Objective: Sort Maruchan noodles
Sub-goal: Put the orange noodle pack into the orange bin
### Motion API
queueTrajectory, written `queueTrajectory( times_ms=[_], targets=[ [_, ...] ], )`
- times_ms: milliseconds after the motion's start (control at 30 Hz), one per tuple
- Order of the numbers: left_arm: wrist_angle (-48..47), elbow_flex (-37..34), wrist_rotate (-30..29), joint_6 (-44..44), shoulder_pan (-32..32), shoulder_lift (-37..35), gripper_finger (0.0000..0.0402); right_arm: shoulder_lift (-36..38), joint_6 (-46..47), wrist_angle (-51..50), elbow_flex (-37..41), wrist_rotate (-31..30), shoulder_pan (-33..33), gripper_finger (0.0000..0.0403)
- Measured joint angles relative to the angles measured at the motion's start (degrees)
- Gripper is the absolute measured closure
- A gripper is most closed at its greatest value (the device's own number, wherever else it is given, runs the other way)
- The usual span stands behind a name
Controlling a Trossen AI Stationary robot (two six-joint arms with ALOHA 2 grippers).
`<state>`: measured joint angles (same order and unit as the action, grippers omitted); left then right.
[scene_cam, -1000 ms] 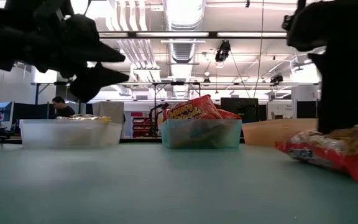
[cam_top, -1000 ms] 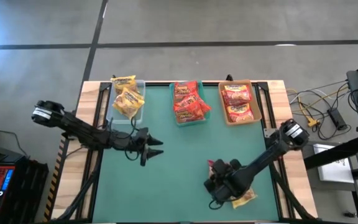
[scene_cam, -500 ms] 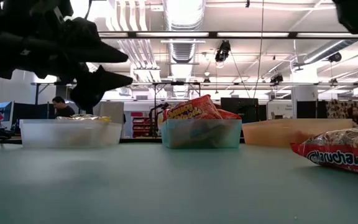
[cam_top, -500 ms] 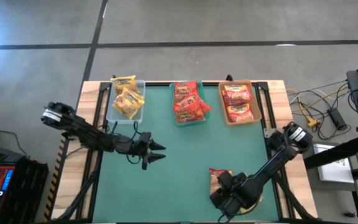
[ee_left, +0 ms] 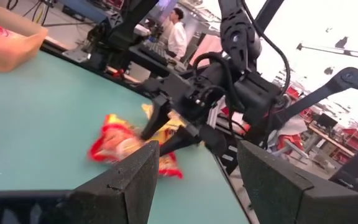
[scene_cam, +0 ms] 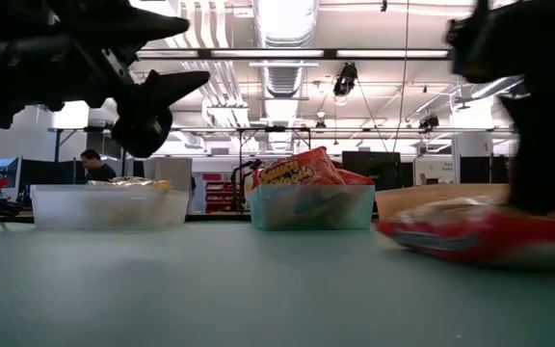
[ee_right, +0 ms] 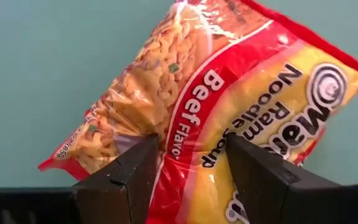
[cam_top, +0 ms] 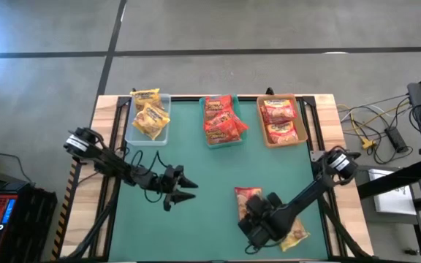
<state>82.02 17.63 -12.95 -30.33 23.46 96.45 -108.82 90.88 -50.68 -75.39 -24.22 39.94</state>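
Green tabletop (cam_top: 210, 175): three trays (cam_top: 229, 143) hold noodle packets (cam_top: 220, 120).

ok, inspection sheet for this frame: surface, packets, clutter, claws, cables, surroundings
Surface: green mat on a wooden table.
Job's things: yellow packets in the clear tray, red ones in the teal tray, more in the tan tray; Beef packet and a yellow packet loose near the front.
Clutter: nothing seen.
Claws: left claw open above the mat; right claw part open, pushing the Beef packet.
Cables: bundle right of the table.
Surroundings: a person far behind.
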Motion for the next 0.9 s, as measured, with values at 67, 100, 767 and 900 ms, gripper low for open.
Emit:
queueTrajectory(
  times_ms=[67,100,767,900],
  targets=[
    [-0.32,1.29,-0.01,0.52,-0.01,1.11,0.0200,-0.15,-3.12,0.90,0.13,-3.33,-1.52,0.0216],
    [-0.84,2.12,0.00,1.16,-0.02,1.70,0.0200,-0.19,-4.95,1.52,0.18,-5.11,-2.36,0.0216],
    [-25.24,26.70,-12.15,14.22,-1.32,19.15,0.0200,0.78,-12.30,-7.70,-4.52,-2.45,-6.34,0.0216],
    [-24.59,31.48,-12.68,18.18,-2.66,23.83,0.0200,0.82,-3.61,-10.95,-4.32,-3.08,-1.94,0.0216]
  ],
)
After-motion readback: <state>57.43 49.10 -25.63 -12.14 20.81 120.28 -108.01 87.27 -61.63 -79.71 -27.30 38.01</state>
